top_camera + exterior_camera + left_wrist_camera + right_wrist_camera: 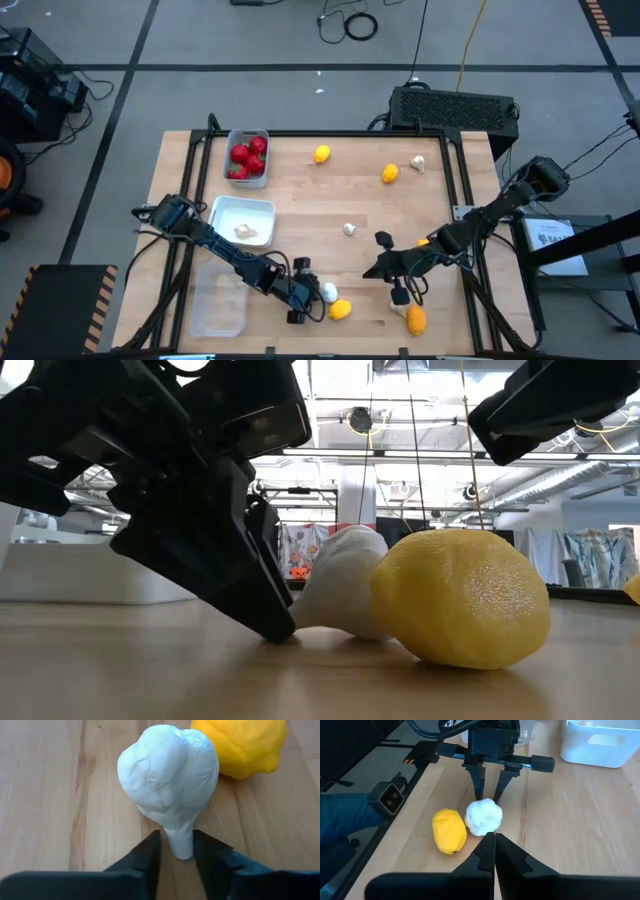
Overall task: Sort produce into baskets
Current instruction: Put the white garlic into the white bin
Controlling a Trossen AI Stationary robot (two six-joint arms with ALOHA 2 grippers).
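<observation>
A whitish garlic bulb [167, 775] lies on the wooden table near its front edge. It touches a yellow lemon [240, 745] on the side away from my left gripper [177, 852]. That gripper is closing on the bulb's stem. In the high view the bulb [329, 292] and lemon [341, 309] lie just right of my left gripper [316, 298]. My right gripper [494, 837] is shut on nothing and hovers above the table [372, 272], pointing at the bulb [483, 816]. My left gripper has the garlic bulb's narrow stem end [179, 845] between its two fingers. The fingers [265, 610] slant down from the table's far left. The bulb's fat end [340, 585] rests on the table against the lemon [460, 600].
A grey basket [248, 137] with red fruits stands far left. A white basket [243, 205] holds a garlic bulb. A clear basket [218, 300] sits front left. Loose lemons [321, 154], [390, 173], [416, 320] and garlic bulbs [417, 163], [349, 229] lie about.
</observation>
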